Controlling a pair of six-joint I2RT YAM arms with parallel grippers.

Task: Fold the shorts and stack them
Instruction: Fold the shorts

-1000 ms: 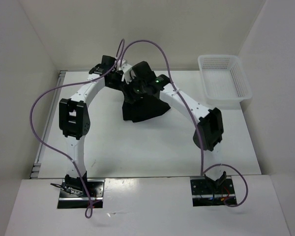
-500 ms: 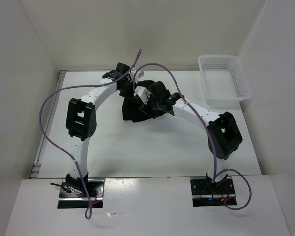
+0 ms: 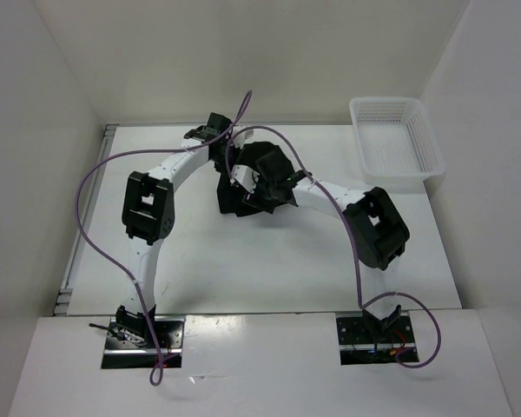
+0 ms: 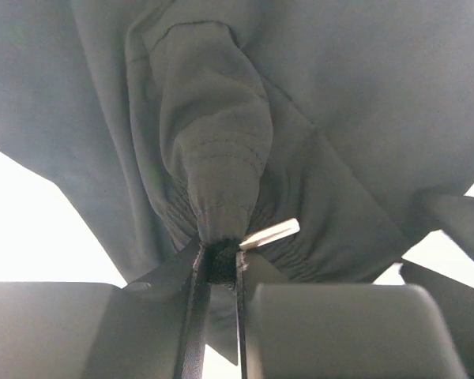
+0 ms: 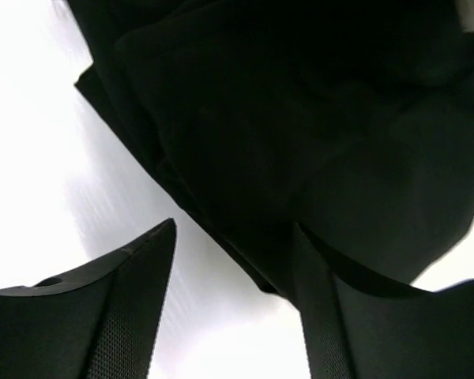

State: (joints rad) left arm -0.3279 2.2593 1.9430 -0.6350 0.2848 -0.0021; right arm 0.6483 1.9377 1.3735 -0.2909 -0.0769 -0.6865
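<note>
Left claw (image 4: 217, 264) pinching shorts (image 4: 340, 103) beside white tag (image 4: 270, 233); right claw (image 5: 233, 230) spread.

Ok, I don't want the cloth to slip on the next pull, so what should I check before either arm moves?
1. Left gripper grips the shorts: ok, shut on a bunched fold beside a white tag.
2. Right gripper grips cloth: not ok, jaws apart, with the edge of the shorts just in front of them.
3. Shorts lie flat: not ok, crumpled under both wrists in the top view.
4. White basket is out of the way: ok, in the far right corner, apart from the shorts.
5. Which part of the shorts faces the right gripper: cannot tell, too dark.
</note>
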